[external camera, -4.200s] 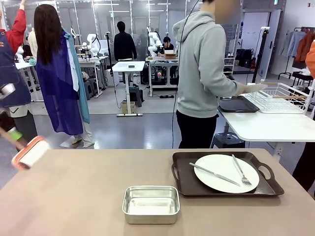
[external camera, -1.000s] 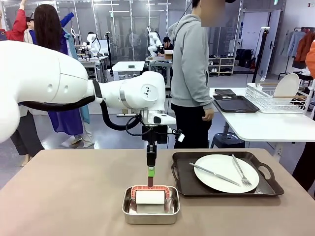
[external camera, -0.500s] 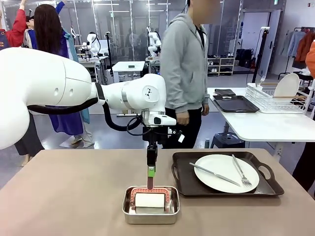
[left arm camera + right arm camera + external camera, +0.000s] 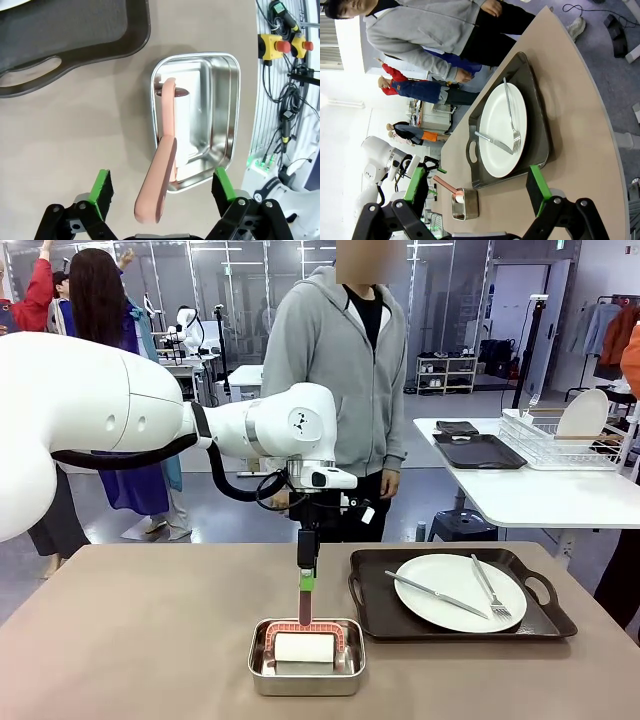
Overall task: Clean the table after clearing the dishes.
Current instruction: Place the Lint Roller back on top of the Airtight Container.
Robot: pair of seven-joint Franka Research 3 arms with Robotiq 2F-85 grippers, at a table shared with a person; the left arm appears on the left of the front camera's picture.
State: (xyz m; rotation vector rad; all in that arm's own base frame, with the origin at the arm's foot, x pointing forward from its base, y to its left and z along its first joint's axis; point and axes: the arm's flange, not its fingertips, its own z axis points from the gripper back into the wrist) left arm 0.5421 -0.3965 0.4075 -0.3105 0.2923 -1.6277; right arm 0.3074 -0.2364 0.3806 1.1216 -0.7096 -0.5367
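Once the roller [image 4: 305, 647] lay in the tin [image 4: 257, 665] at the near middle of the table [image 4: 150, 640], the left gripper [image 4: 162, 186] let go; its fingers [image 4: 102, 187] stood apart around the handle [image 4: 157, 195]. One plate [image 4: 450, 590] still waited on its tray [image 4: 380, 620] at the right, so clearing was not finished.

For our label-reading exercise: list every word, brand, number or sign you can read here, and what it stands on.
No text is readable.
Small green sign high on the far wall: too small to read.
Yellow boxes with red buttons: markings too blurred to read.
Shiny rectangular metal tin, round white plate, dark brown rectangular tray: no print.
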